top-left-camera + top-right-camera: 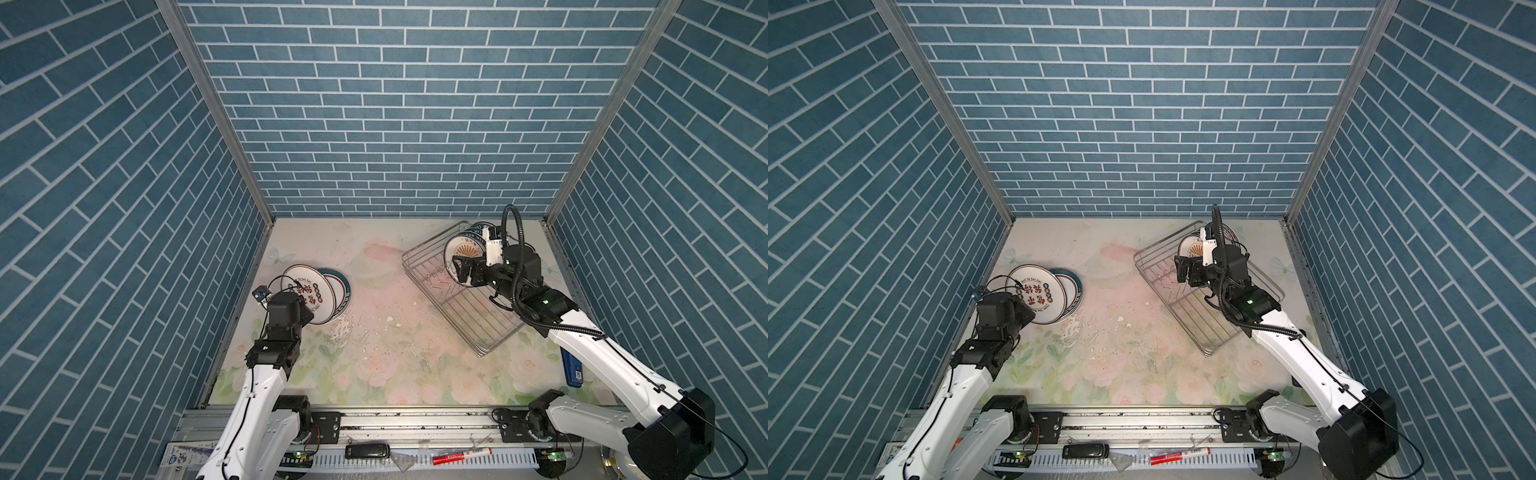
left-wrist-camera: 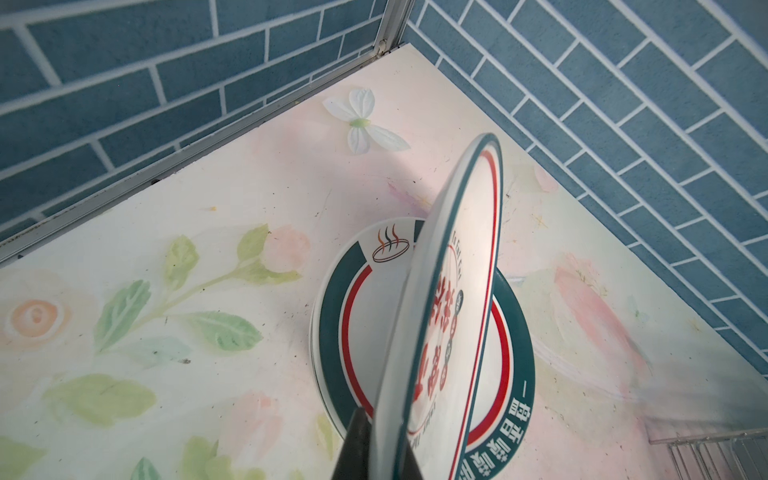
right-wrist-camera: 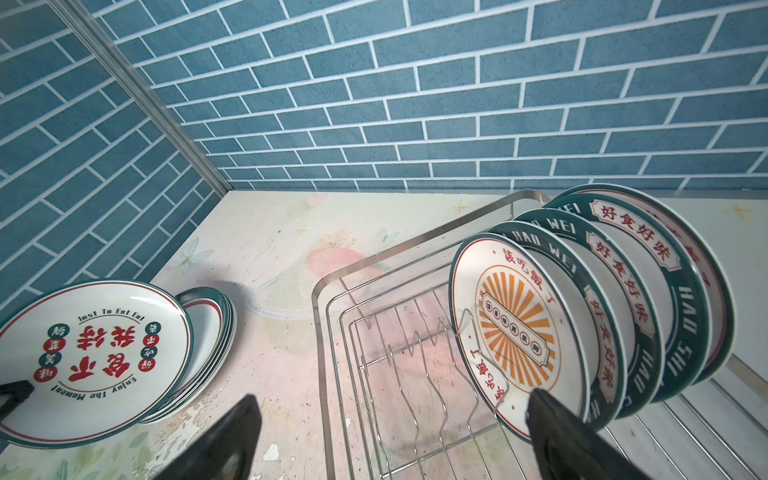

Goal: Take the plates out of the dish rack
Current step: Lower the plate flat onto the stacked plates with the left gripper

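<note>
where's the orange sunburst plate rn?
On the right in both top views: the sunburst plate stands upright in the dish rack, at the near end of the row of plates, with the open right claw close in front of it.

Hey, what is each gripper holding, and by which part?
Left gripper: shut on the red-lettered plate, pinching its rim, tilted above the stack. Right gripper: open, holding nothing, in front of the sunburst plate in the rack.
</note>
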Motion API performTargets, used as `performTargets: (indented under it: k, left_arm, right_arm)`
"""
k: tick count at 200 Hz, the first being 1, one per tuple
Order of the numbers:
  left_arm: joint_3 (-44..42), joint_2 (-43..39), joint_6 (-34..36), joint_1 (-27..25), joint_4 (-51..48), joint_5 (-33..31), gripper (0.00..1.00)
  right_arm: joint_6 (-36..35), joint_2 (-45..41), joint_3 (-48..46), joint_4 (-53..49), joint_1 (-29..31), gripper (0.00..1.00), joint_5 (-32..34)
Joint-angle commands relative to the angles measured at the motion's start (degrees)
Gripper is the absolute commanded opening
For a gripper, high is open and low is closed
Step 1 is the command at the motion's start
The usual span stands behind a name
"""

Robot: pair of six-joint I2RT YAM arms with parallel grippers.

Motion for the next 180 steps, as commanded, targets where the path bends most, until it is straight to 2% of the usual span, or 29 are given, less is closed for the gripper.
performTargets:
  k: [1, 67, 180]
  left_arm:
    - [1.77, 0.13, -1.18, 1.24, 1.02, 0.50, 0.00]
    - [0.32, 4.47, -5.06, 6.34, 3.92, 10.07, 0.00]
    - [-0.89, 11.66, -7.66, 10.38, 6.11, 15.99, 0.01]
  right_arm:
    - [-2.20, 0.43, -1.37, 0.70, 0.21, 0.99, -0.63]
    - [-2.16, 1.49, -1.19, 0.79, 0.20, 0.99, -2.18]
    - [-2.20, 1.84, -1.39, 1.27, 0.20, 0.99, -3.47]
